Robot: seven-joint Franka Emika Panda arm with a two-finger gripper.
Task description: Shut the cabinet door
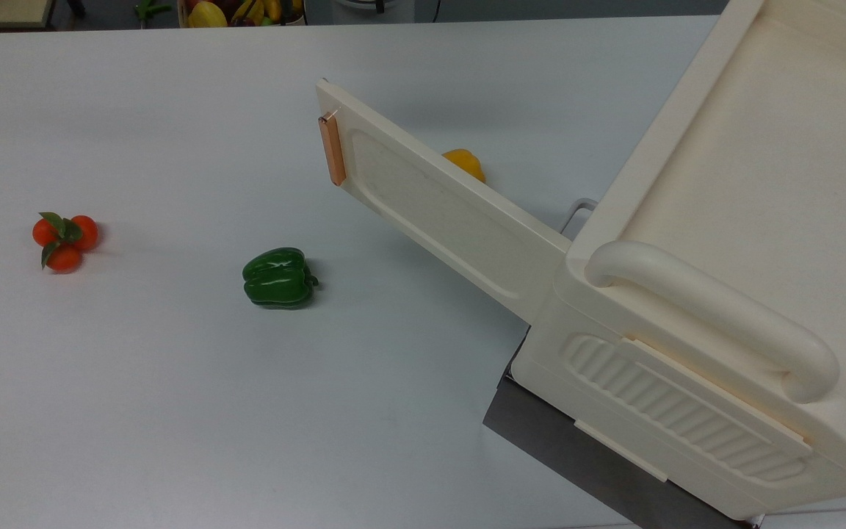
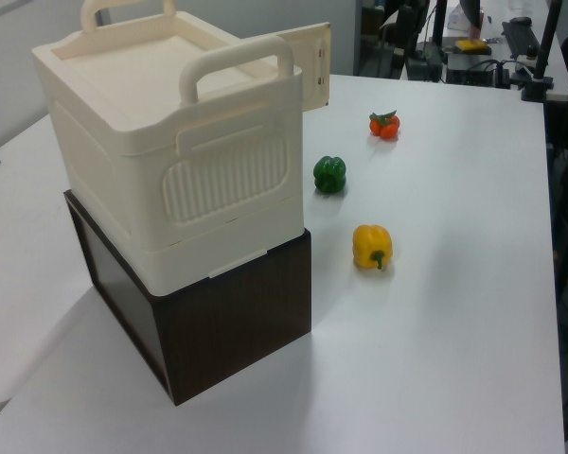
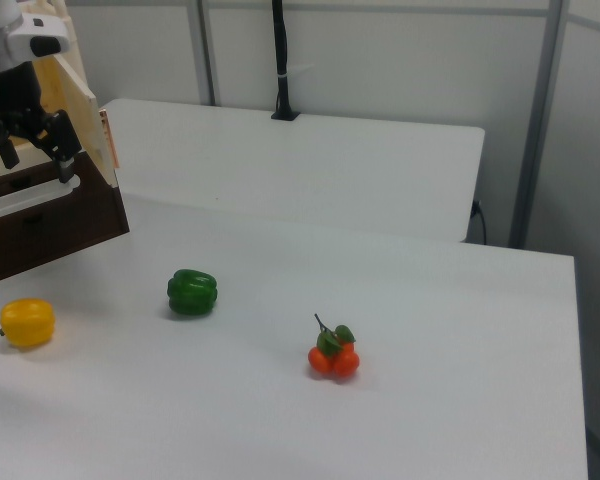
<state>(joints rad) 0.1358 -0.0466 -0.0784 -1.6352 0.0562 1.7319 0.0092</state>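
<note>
Gripper [image 3: 35,160] sits at the right view's upper left, its two dark fingers [image 3: 65,150] pointing down and set well apart, nothing between them; the jaws are wide and empty, hanging in front of the cabinet [image 3: 40,215] and apparently clear of it, though contact cannot be ruled out from this angle. The arm above the wrist is cut off by the right view's top edge. Most of the cabinet runs off the right view's left edge. In the top view its far right and lower corner are cropped too. The cabinet door [image 1: 434,202] stands open, hinged at the cabinet's front corner; its long axis runs from that hinge up toward the top view's upper left, inset face toward the camera, free end carrying the copper-orange bar handle [image 1: 333,150]. In the left view the door [image 2: 312,66] shows mostly hidden behind the cream body and its top handle [image 2: 237,59]. On the white table [image 1: 173,404], top view, left to right: a cluster of small tomatoes [image 1: 64,239], a green bell pepper [image 1: 278,277], then a yellow bell pepper [image 1: 465,163] half hidden behind the door's upper edge. In the left view the dark base [image 2: 218,322] sits under the cream unit, the yellow pepper near it.
</note>
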